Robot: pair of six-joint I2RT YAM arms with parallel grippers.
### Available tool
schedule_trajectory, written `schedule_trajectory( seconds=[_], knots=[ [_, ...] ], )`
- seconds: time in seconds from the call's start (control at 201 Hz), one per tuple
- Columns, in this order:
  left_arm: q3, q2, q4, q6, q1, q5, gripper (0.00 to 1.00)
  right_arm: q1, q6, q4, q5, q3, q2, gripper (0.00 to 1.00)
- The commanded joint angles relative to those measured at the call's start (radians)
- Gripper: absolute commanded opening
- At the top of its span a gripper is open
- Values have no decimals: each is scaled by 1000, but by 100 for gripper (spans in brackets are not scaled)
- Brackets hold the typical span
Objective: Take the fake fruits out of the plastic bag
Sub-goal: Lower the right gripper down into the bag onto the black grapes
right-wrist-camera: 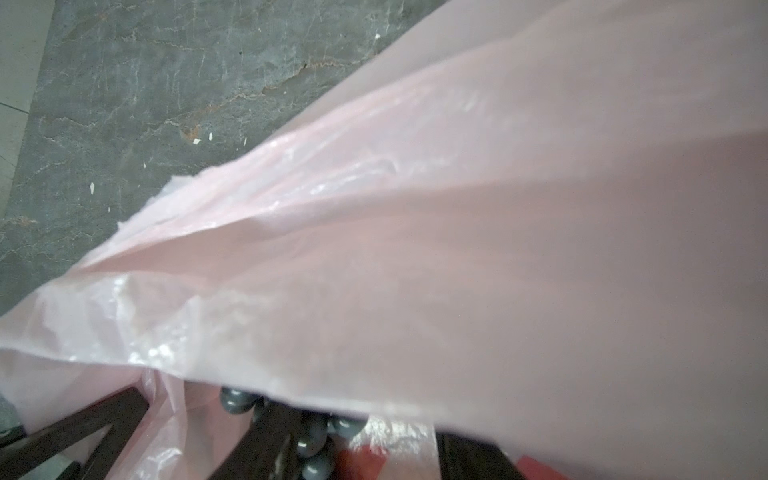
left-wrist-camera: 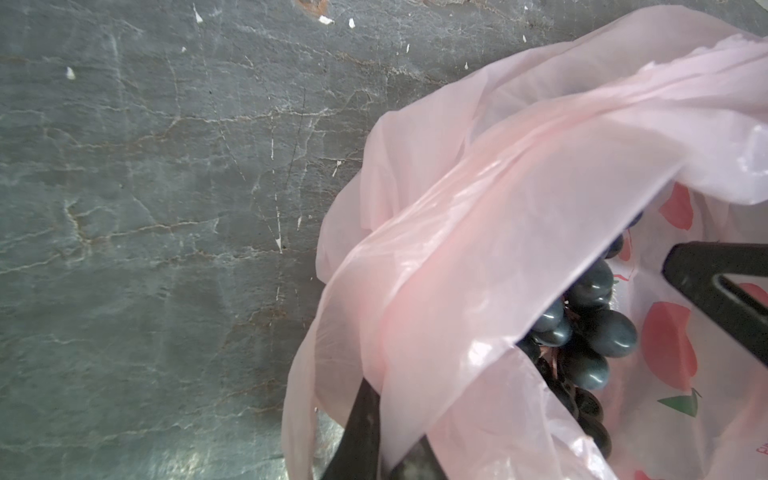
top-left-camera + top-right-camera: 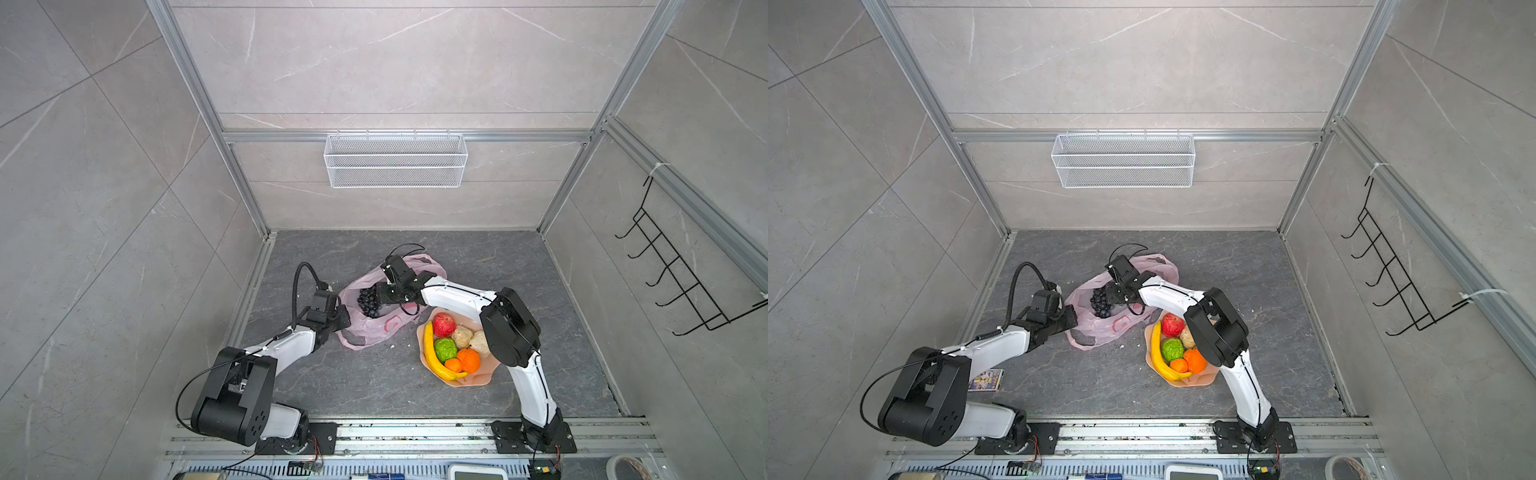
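Bag: the thin, crinkly, translucent pale pink plastic bag (image 3: 384, 328) lies slumped on the dark grey marbled table (image 3: 374, 386), mid-scene, with its mouth gaping upward.
Left hand: the left hand (image 3: 343, 322) is closed on the near-left rim of the plastic bag. In the left wrist view the film runs straight into its shut jaws.
Right hand: the right hand (image 3: 380, 296) reaches in from the right, inside the mouth, jaws apart on either side of the grapes. I cannot tell whether they touch the berries, because film veils most of the right wrist view.
Fruit left inside: the dark purple glossy plastic grape bunch (image 3: 368, 303) sits in the left part of the bag. No other fruit shows inside.
Already out: on the peach scalloped plate (image 3: 486, 376), near and right of the bag, lie the yellow banana (image 3: 434, 357), red apple (image 3: 444, 325), green lumpy ball (image 3: 444, 348), two oranges (image 3: 469, 359) and beige knobbly lumps (image 3: 462, 336).
Grapes, handling: probably light and hard, with slick rounded berries. The cluster may flex or dangle, so it is best taken across its thick middle, not by a single berry.
Bag, handling: limp and clingy, likely to rise with the fruit unless the rim is held down. Loose film could also slip between the jaws.
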Motion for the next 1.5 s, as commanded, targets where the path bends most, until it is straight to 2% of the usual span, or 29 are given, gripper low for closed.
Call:
schedule_trajectory(
  seconds=[0.0,0.08,0.249,0.284,0.329,0.398,0.583,0.901,1.17,1.395,1.499],
  knots=[
    [0,-4,38,16,2,11,7,11,-8,28,-40,15,-19,61],
    [1,-3,39,16,2,10,7,12,-6,21,-39,37,-1,65],
    [0,-1,40,17,2,10,7,11,-13,20,-42,74,30,65],
    [0,1,40,17,2,10,7,11,-14,12,-52,90,39,68],
    [1,3,41,15,2,12,7,12,-16,-12,-52,120,59,78],
    [3,7,44,16,2,15,7,13,-5,-57,-33,165,88,84],
    [2,8,45,16,1,18,7,14,-4,-101,-3,240,150,89],
    [5,15,52,19,0,36,7,14,-3,-155,-42,396,283,91],
    [3,11,55,19,1,38,7,19,12,-264,32,527,382,88],
    [4,11,55,20,1,36,7,23,20,-340,36,626,457,80],
    [4,11,54,22,1,35,7,29,22,-362,29,663,477,73]
  ],
)
